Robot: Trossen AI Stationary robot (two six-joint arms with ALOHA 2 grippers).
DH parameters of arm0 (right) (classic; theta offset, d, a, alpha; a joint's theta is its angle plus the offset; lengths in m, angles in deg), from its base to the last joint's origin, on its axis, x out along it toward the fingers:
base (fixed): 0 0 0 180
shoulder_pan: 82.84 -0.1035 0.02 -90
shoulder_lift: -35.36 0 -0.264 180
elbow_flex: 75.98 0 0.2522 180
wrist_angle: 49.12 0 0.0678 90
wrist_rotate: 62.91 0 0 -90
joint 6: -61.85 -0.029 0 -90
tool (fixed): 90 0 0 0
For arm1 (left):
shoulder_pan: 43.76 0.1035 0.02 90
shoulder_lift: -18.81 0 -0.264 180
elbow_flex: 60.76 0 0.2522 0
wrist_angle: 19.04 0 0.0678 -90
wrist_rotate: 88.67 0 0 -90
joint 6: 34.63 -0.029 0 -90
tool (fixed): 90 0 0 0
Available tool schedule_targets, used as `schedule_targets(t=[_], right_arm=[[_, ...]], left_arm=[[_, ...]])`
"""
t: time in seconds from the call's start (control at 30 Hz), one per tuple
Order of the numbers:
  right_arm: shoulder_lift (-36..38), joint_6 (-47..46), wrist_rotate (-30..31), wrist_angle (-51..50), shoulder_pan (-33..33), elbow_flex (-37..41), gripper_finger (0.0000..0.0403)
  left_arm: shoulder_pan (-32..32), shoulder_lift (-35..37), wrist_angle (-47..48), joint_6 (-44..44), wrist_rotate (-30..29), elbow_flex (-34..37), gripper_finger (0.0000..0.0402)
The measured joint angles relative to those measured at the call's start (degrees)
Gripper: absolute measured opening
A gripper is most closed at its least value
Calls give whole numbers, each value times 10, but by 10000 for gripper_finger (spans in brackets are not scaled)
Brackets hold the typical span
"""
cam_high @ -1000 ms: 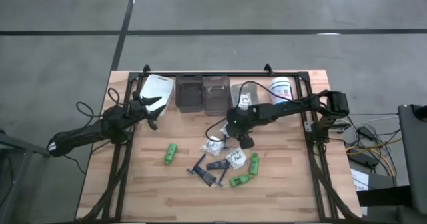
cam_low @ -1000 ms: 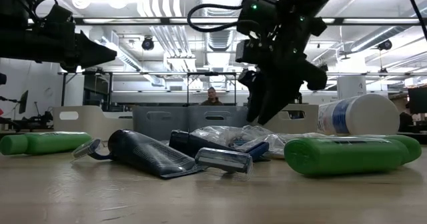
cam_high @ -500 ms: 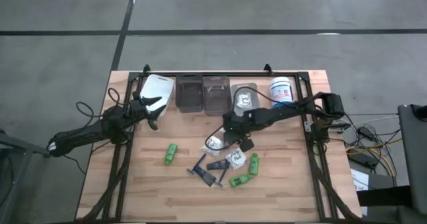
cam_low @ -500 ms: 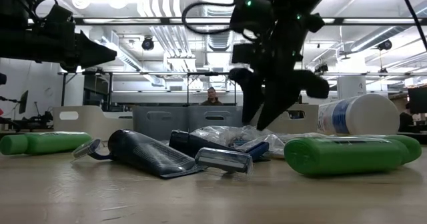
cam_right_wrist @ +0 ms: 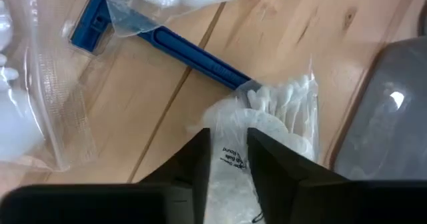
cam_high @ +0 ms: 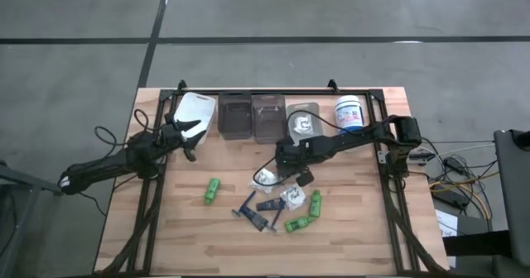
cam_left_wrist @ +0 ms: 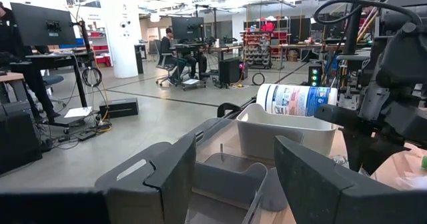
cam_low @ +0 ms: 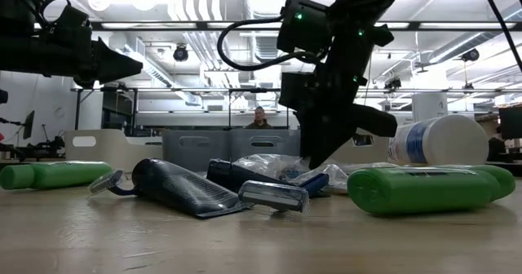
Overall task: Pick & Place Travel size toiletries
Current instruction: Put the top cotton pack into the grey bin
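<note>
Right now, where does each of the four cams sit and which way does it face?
High view: overhead, straight down on the table; both arms show, left gripper open by the white bin.
Low view: tabletop height, looking level into the room; right gripper comes from above.
Left wrist view: on the left wrist, facing the bins; own fingers show.
Right wrist view: on the right wrist, facing down; own fingers pinch a clear packet.
Shared: the white tub with blue label.
</note>
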Motion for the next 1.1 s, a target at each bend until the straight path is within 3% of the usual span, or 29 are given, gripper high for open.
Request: schedule_targets(t=[0.2, 0.33, 0.53, 1.1], right_arm=[[0, -8, 0, -2, 0, 1, 14], [4, -11, -11, -15, 0, -2, 12], [27, -10, -87, -15, 1, -3, 9], [198, -12, -90, -33, 3, -3, 8]], left_arm=[[0, 0, 0, 0, 0, 0, 206], [0, 0, 0, 0, 0, 0, 207], [0, 0, 0, 0, 0, 0, 207], [0, 0, 0, 0, 0, 0, 207]])
